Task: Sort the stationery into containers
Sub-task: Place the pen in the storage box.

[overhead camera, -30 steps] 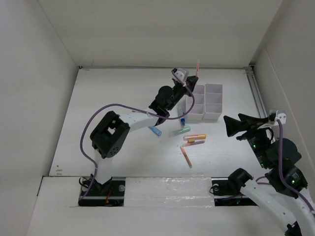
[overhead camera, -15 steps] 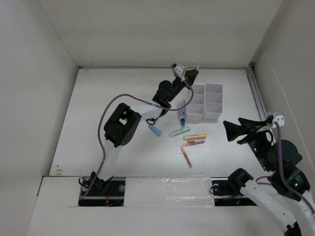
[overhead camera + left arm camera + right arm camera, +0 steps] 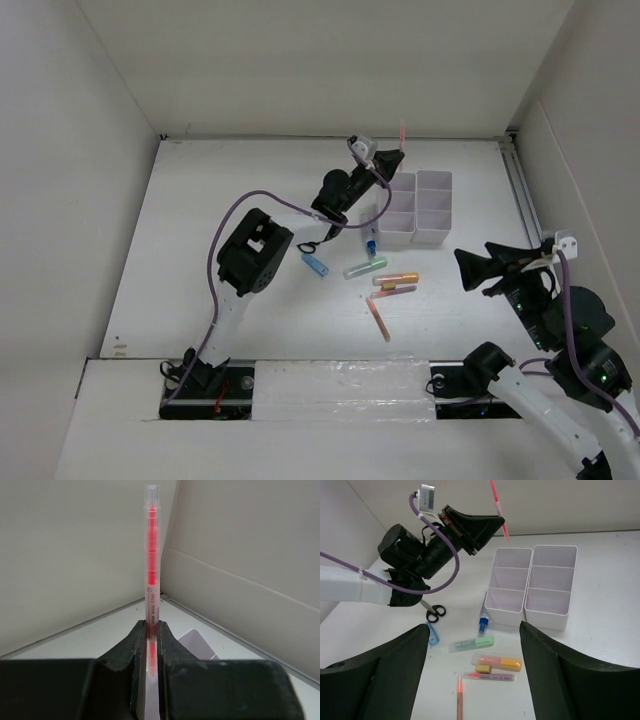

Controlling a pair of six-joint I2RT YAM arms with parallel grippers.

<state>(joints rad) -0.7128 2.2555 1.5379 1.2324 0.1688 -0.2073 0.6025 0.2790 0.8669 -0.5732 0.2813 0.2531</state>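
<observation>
Stationery, one piece in the air: a red pen (image 3: pixel 152 555) with a clear cap is pinched low on its barrel between the two fingers of the left gripper (image 3: pixel 151 630). From the left wrist view it stands upright, most of its length above the fingertips. From above, the pen sits at the far-left corner of the white organiser (image 3: pixel 432 238). I cannot tell whether it is over the far-left compartment or just behind it. It does not touch the organiser.

Rest of the stationery lies on the table (image 3: pixel 230 200), near side of the organiser:
- blue-capped pen (image 3: pixel 372 240), just beside the organiser's near-left corner
- black-handled scissors (image 3: pixel 312 245), to the left of that pen
- blue tube (image 3: pixel 315 266), just in front of the scissors
- green marker (image 3: pixel 365 267), orange marker (image 3: pixel 397 280) and pink marker (image 3: pixel 392 292), stacked in a loose row, close together
- second red pen (image 3: pixel 378 320), nearest the arm bases, at an angle, its far end just beside the pink marker

Right gripper (image 3: pixel 463 268): jaws spread wide, raised over the right side of the table, facing the organiser and well apart from every item.
</observation>
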